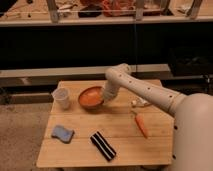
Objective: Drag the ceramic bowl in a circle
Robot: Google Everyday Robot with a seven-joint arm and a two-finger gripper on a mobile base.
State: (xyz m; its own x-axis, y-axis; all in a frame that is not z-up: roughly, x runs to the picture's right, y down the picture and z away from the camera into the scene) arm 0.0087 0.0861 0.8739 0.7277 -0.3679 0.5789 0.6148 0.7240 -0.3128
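Note:
The ceramic bowl [90,98] is round, shallow and orange, and sits on the wooden table [120,131] left of centre, toward the far edge. My gripper [105,97] is at the bowl's right rim, at the end of the white arm that reaches in from the right. The arm's wrist hides the bowl's right edge and the contact there. A small translucent white cup [61,98] stands just left of the bowl, a narrow gap away.
A blue sponge [62,133] lies near the front left. A black striped bar [102,145] lies at the front centre. An orange carrot [141,125] lies to the right, with a small pale object [135,103] behind it. Dark shelving stands behind the table.

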